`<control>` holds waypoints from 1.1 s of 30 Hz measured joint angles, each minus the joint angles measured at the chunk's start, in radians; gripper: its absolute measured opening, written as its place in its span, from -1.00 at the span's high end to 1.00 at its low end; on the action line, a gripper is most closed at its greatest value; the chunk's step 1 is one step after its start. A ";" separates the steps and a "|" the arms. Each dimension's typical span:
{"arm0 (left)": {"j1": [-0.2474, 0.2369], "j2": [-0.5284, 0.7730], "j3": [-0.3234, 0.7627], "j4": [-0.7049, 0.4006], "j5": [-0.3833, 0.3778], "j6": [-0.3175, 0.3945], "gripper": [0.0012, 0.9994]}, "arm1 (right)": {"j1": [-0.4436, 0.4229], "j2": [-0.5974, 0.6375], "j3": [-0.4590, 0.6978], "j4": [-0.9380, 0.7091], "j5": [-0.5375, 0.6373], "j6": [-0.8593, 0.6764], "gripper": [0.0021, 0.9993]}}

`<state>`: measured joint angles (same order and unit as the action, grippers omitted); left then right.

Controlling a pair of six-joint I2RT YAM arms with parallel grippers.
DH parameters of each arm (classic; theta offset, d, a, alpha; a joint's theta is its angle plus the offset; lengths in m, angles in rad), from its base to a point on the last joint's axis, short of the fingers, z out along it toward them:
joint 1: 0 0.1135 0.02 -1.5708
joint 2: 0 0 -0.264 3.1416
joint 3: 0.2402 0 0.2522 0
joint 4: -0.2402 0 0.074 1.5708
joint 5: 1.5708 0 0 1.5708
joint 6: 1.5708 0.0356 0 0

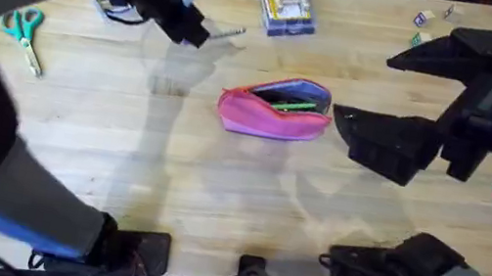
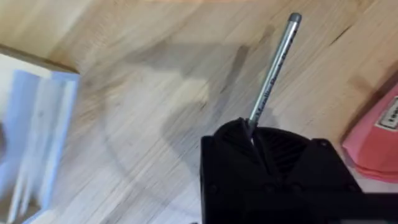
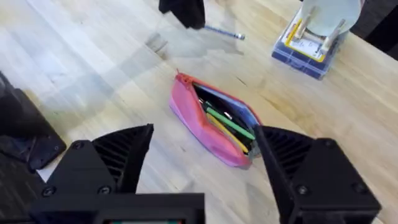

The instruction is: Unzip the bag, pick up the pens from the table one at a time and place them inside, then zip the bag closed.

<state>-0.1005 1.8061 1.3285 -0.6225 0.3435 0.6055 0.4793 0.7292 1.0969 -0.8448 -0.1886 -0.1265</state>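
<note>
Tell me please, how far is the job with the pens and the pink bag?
Done: the bag lies unzipped on the table, with pens already inside. In hand: the left gripper holds a silver pen lifted above the wood. Left: dropping it in and zipping closed. The right gripper hangs open by the bag.

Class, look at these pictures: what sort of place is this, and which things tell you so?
Probably a robotics lab workbench: two grippers work over a wooden table set with stationery, namely a pink pouch and scissors.
</note>
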 joint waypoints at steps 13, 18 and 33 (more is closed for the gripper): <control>-0.066 -0.309 0.000 -0.158 0.000 -0.018 0.92 | 0.000 -0.010 0.000 0.000 0.000 0.000 -1.00; -0.148 -0.395 0.000 -0.213 0.000 -0.042 0.92 | 0.000 -0.051 0.004 -0.001 0.000 0.000 -1.00; -0.489 -0.428 0.000 -0.227 -0.057 -0.173 0.92 | 0.000 -0.195 0.022 -0.066 0.000 0.000 -1.00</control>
<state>-0.5900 1.3777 1.3285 -0.8490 0.2862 0.4326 0.4793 0.5346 1.1187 -0.9110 -0.1886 -0.1265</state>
